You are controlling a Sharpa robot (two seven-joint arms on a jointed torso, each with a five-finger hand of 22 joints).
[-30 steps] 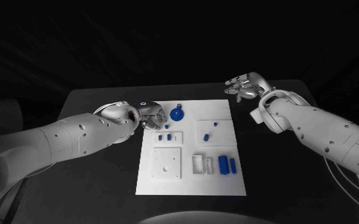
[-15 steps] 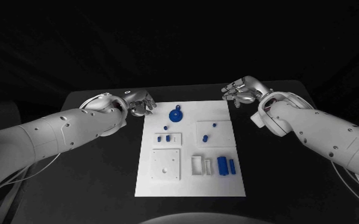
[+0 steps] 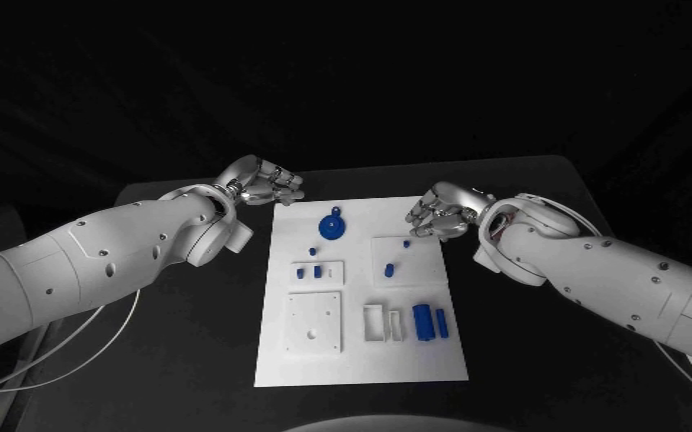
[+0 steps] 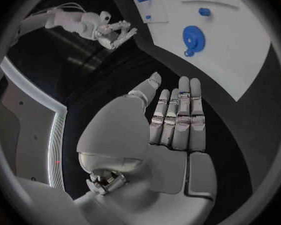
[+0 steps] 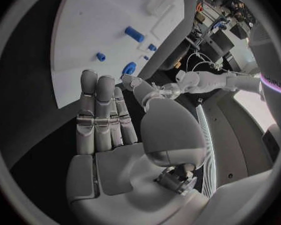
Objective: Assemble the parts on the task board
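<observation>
The white rectangular task board (image 3: 364,287) lies flat in the middle of the black table (image 3: 173,352). The small blue parts are distributed on it as follows: a blue round gear-like disc (image 3: 332,226) near the far left corner, two short blue pegs (image 3: 307,273) in a recessed plate at centre left, a small blue stud (image 3: 389,270) at centre right, and two blue cylinders (image 3: 430,322) side by side at the near right.

The silver left hand (image 3: 260,181) is held off the far left corner of the board, above the table. In the left wrist view its fingers (image 4: 178,117) are extended and laid side by side, and nothing is held. The silver right hand (image 3: 437,210) is positioned over the far right edge of the board. In the right wrist view its fingers (image 5: 100,115) are likewise straight and together, with nothing between them.

No part is judged to be seated yet. Hazards from this position:
- The board may be shifted if the right hand is lowered onto its edge, since no clamp is visible.
- The cylinders may be rolled away by a glancing touch.

In the head view the fingers of both hands are visible, but it cannot be determined whether the right hand touches the board. The slots beside the cylinders appear unfilled, though this is uncertain.
</observation>
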